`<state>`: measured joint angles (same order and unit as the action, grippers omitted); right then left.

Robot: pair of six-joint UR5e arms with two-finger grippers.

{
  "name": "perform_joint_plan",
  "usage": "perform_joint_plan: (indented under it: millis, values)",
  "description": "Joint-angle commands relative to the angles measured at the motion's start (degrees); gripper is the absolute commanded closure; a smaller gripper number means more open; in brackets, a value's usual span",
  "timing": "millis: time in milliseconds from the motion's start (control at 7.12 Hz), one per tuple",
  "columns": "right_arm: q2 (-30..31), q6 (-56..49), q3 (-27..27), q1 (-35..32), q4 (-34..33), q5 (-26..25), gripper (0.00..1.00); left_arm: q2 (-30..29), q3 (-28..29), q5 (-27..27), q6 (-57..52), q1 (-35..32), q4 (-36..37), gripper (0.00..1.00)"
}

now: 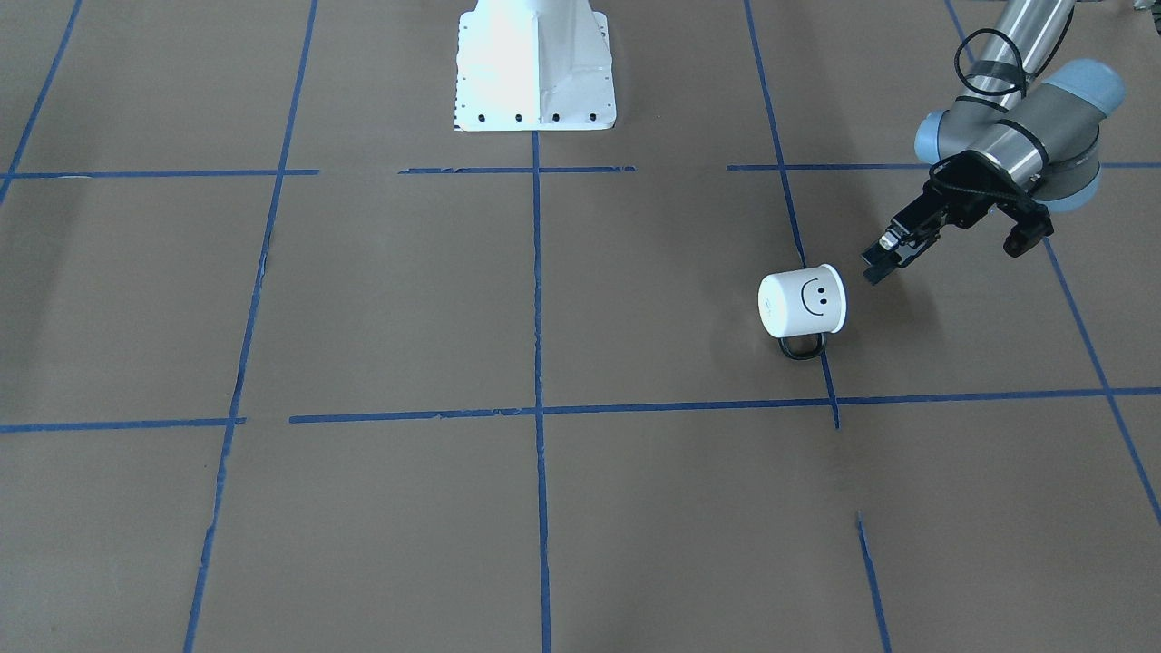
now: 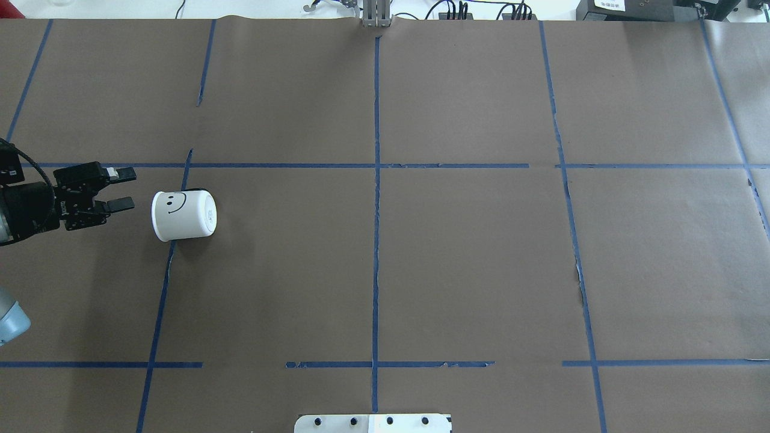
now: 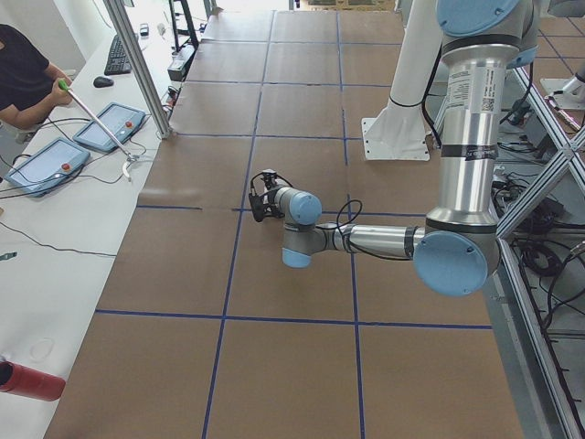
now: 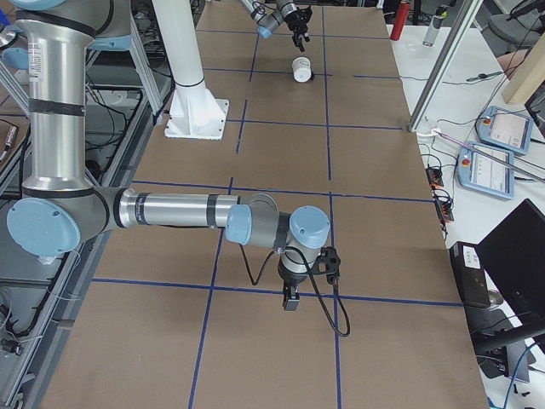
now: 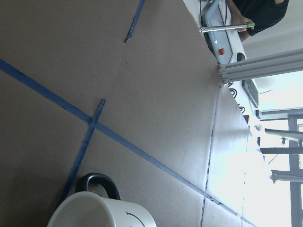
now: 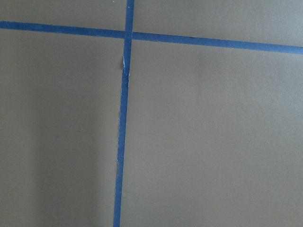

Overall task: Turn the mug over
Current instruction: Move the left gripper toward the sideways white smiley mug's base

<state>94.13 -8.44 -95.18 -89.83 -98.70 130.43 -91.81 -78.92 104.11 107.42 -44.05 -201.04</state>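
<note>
Hovering stage | mug (image 2: pixel 183 214) lay on its side on table (image 2: pixel 421 270), mouth toward left gripper (image 2: pixel 123 189) | left jaws spread wide, empty, just beside rim | right gripper (image 4: pixel 290 300) parked well apart, opening untellable | grasp and flip not yet done

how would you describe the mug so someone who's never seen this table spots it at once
On the brown table gridded with blue tape, find the left tool, open, at the robot's left side. Just past it the mug lies on its side across a tape line. Unlike the black tool, it is white, with a drawn smiley face and thin loop handle.
</note>
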Motion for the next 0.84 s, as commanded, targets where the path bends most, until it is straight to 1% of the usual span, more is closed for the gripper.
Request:
perform_joint_plan:
  millis: [0, 421, 702]
  values:
    - [0.0, 0.0, 0.0, 0.0, 0.0, 0.0, 0.00, 0.0, 2.1, -1.0, -7.5, 1.0, -2.3, 0.00]
    - [0.0, 0.0, 0.0, 0.0, 0.0, 0.0, 0.00, -4.8, 6.3, -1.0, -7.6, 2.2, -2.4, 0.00]
    - [0.0, 0.0, 0.0, 0.0, 0.0, 0.0, 0.00, -5.8, 7.8, -1.1, -7.5, 3.3, -2.5, 0.00]
